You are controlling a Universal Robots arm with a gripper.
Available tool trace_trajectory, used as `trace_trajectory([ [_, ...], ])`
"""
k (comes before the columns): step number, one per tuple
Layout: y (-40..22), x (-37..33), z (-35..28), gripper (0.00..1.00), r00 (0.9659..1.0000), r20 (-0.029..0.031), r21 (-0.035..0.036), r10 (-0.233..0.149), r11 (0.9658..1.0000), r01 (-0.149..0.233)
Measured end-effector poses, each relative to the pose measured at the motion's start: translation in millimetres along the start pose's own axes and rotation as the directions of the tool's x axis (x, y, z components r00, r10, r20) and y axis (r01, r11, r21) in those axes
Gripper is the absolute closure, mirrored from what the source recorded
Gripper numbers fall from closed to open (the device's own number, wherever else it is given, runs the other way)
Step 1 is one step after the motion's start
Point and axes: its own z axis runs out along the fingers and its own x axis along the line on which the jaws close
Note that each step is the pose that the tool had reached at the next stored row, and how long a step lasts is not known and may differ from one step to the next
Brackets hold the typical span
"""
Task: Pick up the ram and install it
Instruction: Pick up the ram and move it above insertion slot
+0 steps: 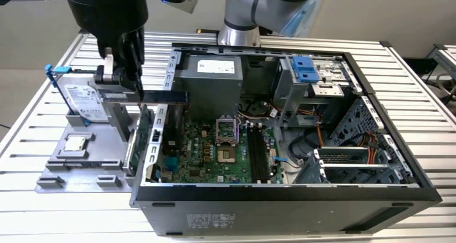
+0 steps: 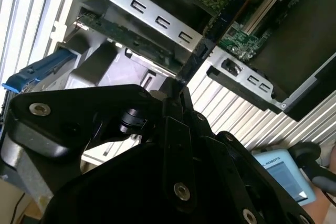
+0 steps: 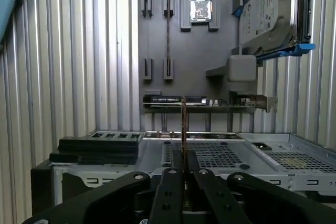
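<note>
On the slatted surface (image 1: 29, 125) an open computer case (image 1: 285, 205) is seen, its motherboard (image 1: 206, 152) laid bare with the black slots (image 1: 258, 153) running along it. The ram (image 1: 167, 97) is held aloft at the case's wall on the exterior view's left, near the grey parts holder (image 1: 100, 163), pinched near its middle between the jaws of the gripper (image 1: 134, 91). The carry is judged best done with the stick level, its long edge brought parallel to the slots, and the wall cleared.

A ribbed silver aluminium bench (image 1: 57, 211) is catching soft, even light, plain grey floor (image 1: 14, 93) showing beyond its edge.
</note>
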Motion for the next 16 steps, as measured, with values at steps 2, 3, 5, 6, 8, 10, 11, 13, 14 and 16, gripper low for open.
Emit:
trace_trajectory([
  [2, -3.5, 0.0, -0.1, 1.0, 1.0, 0.0, 0.0, 0.0, 1.0, 0.0],
  [3, -5.2, -0.1, -0.1, 1.0, 1.0, 0.0, 0.0, 0.0, 1.0, 0.0],
  [5, -8.9, -0.1, -0.2, 1.0, 1.0, 0.0, 0.0, 0.0, 1.0, 0.0],
  [6, -10.8, -0.1, -0.2, 1.0, 1.0, 0.0, 0.0, 0.0, 1.0, 0.0],
  [8, -14.6, -0.2, -0.3, 1.0, 1.0, 0.0, -0.0001, 0.0, 1.0, 0.0],
  [10, -18.3, -0.2, -0.4, 1.0, 1.0, 0.0, 0.0, 0.0, 1.0, 0.0],
  [11, -20.2, -0.2, -0.4, 1.0, 1.0, 0.0, 0.0, 0.0, 1.0, 0.0],
  [13, -23.9, -0.3, -0.4, 1.0, 1.0, 0.0, 0.0, 0.0, 1.0, 0.0],
  [14, -26.0, -0.3, -0.5, 1.0, 1.0, 0.0, 0.0, 0.0, 1.0, 0.0],
  [16, -30.3, -0.4, -0.6, 1.0, 1.0, 0.0, 0.0, 0.0, 1.0, 0.0],
])
